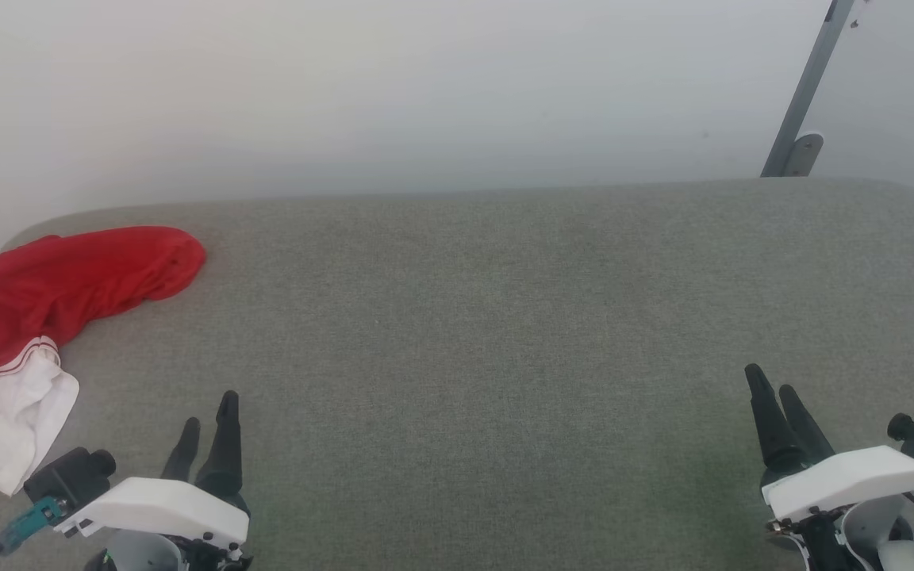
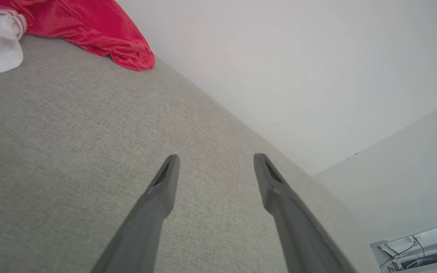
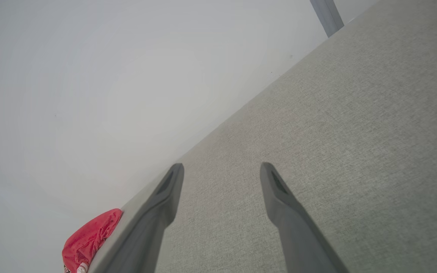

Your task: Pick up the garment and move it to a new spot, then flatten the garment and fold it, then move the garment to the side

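The garment [image 1: 44,301] is a red shirt with a white sleeve, lying crumpled at the far left of the grey fabric table [image 1: 505,333], partly cut off by the picture's edge. In the left wrist view the garment [image 2: 85,26] sits at the top left; in the right wrist view the garment [image 3: 89,239] peeks out at the bottom left. My left gripper [image 1: 208,424] hovers open at the lower left, a little right of the white sleeve. My right gripper [image 1: 774,388] stands open at the lower right, far from the shirt. Both hold nothing.
A pale wall runs along the table's far edge. A grey metal post [image 1: 802,103] on a bracket rises behind the back right corner. The table's wide middle [image 1: 465,357] is bare grey cloth.
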